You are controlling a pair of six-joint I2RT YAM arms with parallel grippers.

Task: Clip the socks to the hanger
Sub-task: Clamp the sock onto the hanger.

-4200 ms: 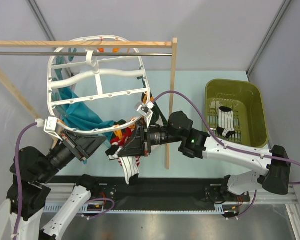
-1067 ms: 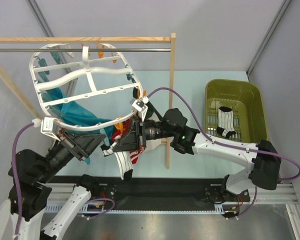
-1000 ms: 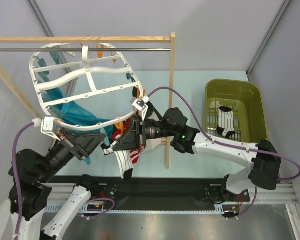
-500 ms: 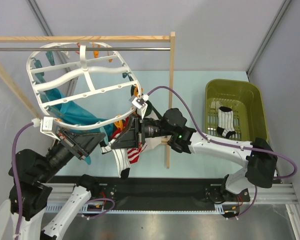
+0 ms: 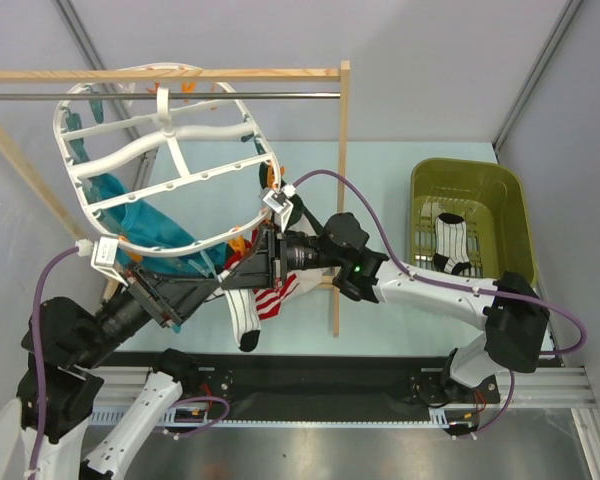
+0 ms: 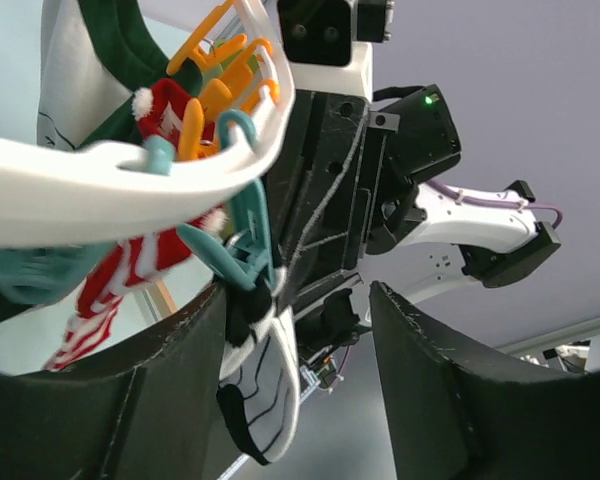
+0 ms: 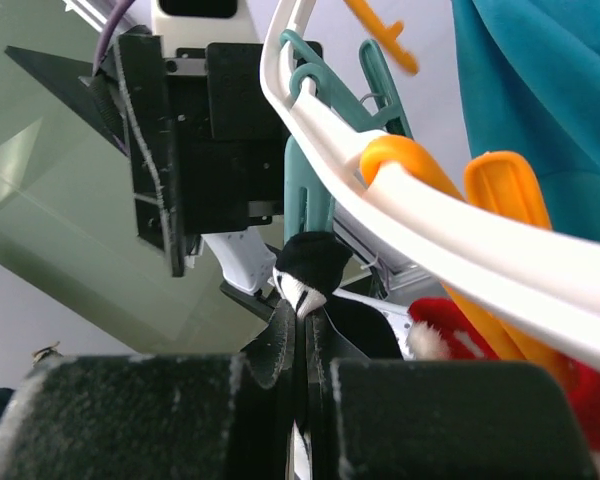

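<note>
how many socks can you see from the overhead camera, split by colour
black-striped socks: 2 (hanging sock at the hanger, basket sock in the green basket)
red-and-white socks: 1 clearly seen; more may be hidden
total: 3

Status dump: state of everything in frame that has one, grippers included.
left gripper: open
right gripper: shut on the black-toed sock's top
white plastic oval hanger: hooked on the metal rod, tilted
white black-striped sock with black toe: hanging at the hanger's near rim
red-and-white striped sock: hanging from the same rim
teal cloth: hanging on the hanger
second black-striped sock: lying loose in the olive-green bin
</note>
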